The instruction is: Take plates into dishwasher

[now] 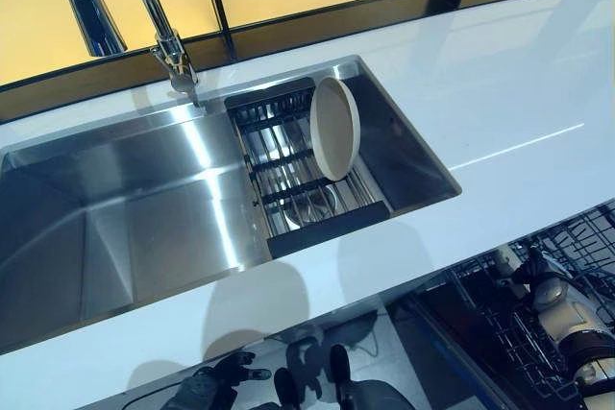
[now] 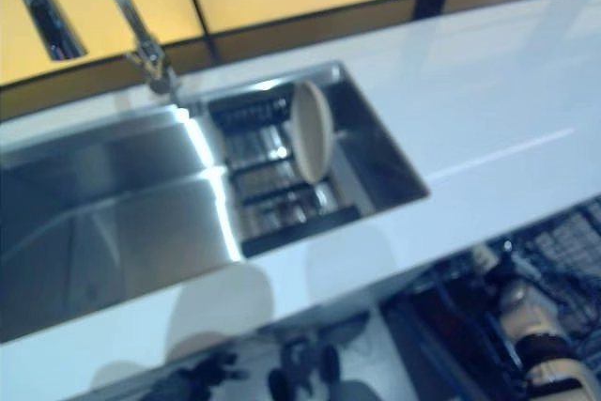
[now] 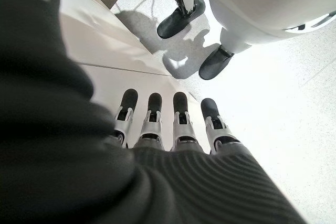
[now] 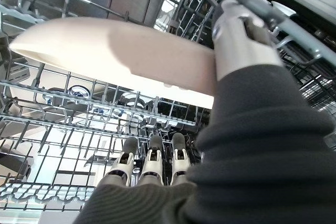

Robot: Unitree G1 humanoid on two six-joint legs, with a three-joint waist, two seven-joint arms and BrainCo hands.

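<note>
A cream plate [image 4: 115, 51] hangs inside the wire dishwasher rack [image 4: 63, 103], seen from its underside. My right hand [image 4: 239, 40] is open at it, the thumb pressed on its rim and the fingers [image 4: 152, 163] reaching beneath. From the head this right hand [image 1: 562, 309] shows low at the right, down in the dishwasher rack [image 1: 577, 242]. A second cream plate [image 1: 334, 130] stands on edge in the black dish rack [image 1: 288, 180] in the sink. My left hand [image 1: 226, 372] hangs below the counter edge, open and holding nothing, its fingers [image 3: 181, 116] straight toward the floor.
A steel sink [image 1: 135, 208] takes up the left of the white counter [image 1: 480, 93], with a chrome faucet [image 1: 163, 36] behind it. The open dishwasher sits under the counter's right end. A white cabinet front [image 3: 105, 40] is beside my left hand.
</note>
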